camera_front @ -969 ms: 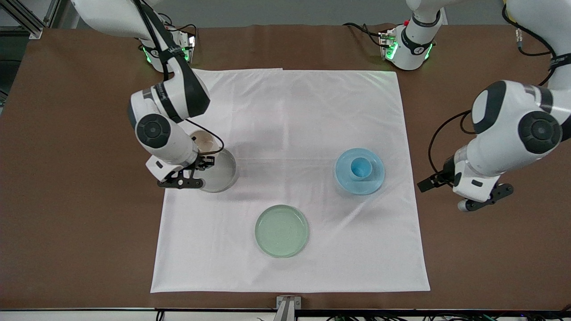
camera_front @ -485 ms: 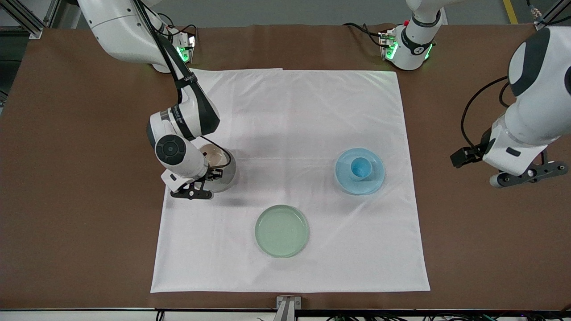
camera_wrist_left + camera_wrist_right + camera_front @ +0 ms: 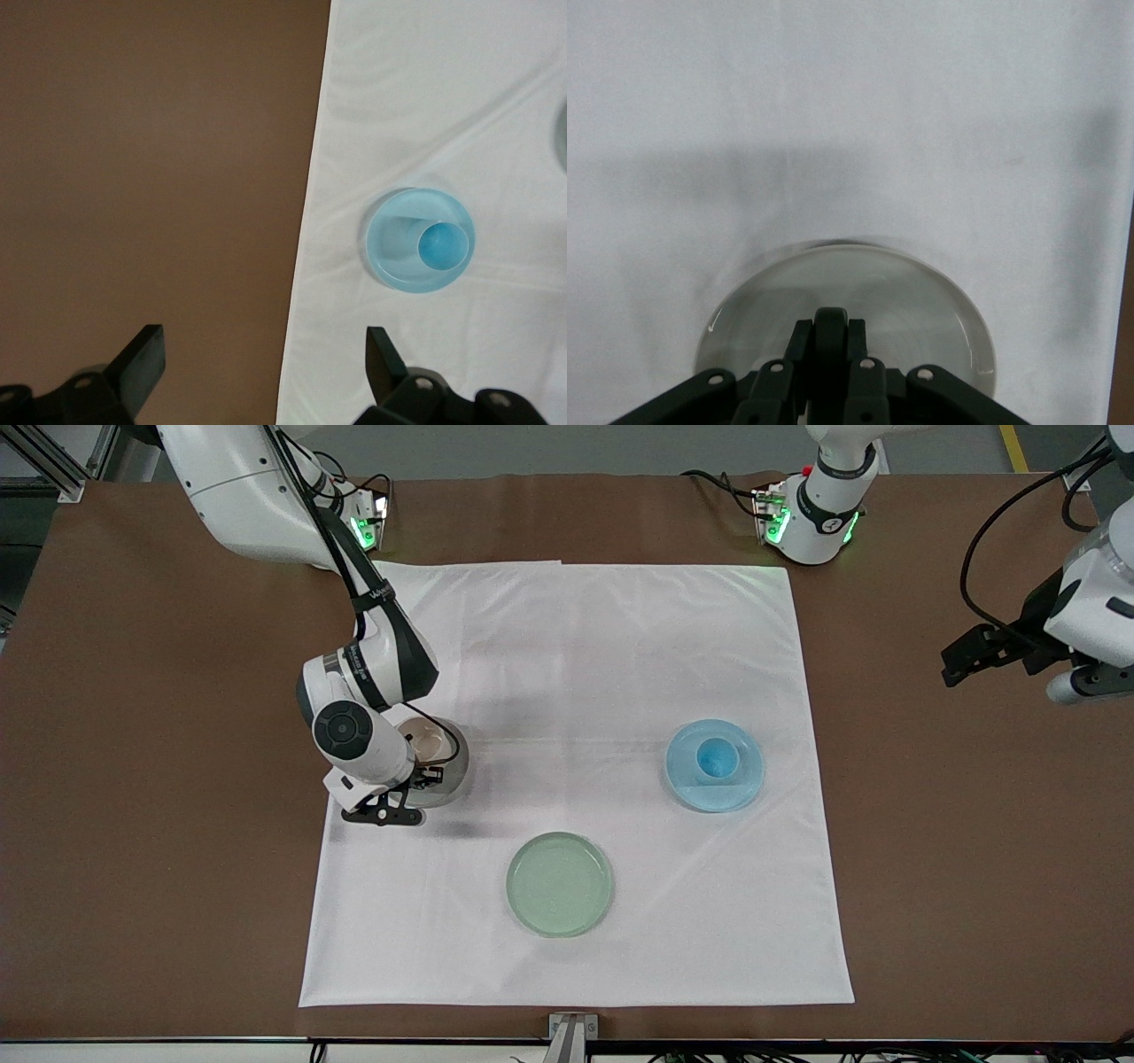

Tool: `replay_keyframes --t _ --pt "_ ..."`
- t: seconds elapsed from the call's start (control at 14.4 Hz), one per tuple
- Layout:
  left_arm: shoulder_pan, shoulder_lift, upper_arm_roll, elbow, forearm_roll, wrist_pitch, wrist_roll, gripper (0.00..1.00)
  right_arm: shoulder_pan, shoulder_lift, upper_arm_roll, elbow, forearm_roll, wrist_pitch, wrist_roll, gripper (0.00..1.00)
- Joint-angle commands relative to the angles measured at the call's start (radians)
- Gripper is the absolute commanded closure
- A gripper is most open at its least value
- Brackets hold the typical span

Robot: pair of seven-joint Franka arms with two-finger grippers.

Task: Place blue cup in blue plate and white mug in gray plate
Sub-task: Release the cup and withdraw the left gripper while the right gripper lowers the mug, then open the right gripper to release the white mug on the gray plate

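White mug, centre-left of the front view, hangs by its handle from the clamped right gripper over the gray plate for placing; blue cup sits in the blue plate, so the left gripper is moving up and away, wide apart at upper right.

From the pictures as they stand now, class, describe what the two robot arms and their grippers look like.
Both arms are glossy white with dark grey joint caps and bands. Black cables run along them. The right gripper and left gripper have black fingers. Green lights glow at both bases.
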Motion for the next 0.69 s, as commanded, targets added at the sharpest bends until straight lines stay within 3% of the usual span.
replay_keyframes --t 0.0,0.07,0.14,0.21,0.28,0.62 --pt "-0.017 -0.128 0.041 -0.138 -0.029 0.012 0.049 0.00 -0.013 -0.002 0.009 -0.001 0.008 0.008 0.002 0.94" --pt "-0.023 -0.154 0.043 -0.161 -0.029 0.012 0.049 0.00 -0.011 -0.002 0.009 0.000 0.008 0.005 0.003 0.88" --pt "-0.031 -0.172 0.046 -0.182 -0.029 0.009 0.049 0.00 -0.010 -0.003 0.009 0.000 0.008 0.000 0.003 0.66" --pt "-0.049 -0.192 0.059 -0.202 -0.029 0.010 0.049 0.00 -0.007 -0.006 0.009 0.000 0.008 -0.010 0.006 0.27" --pt "-0.097 -0.204 0.099 -0.221 -0.029 0.009 0.049 0.00 -0.005 -0.018 0.007 -0.001 0.008 -0.030 0.008 0.00" --pt "-0.112 -0.226 0.113 -0.231 -0.027 0.006 0.067 0.00 -0.048 -0.256 0.001 -0.004 0.006 -0.362 -0.007 0.00"
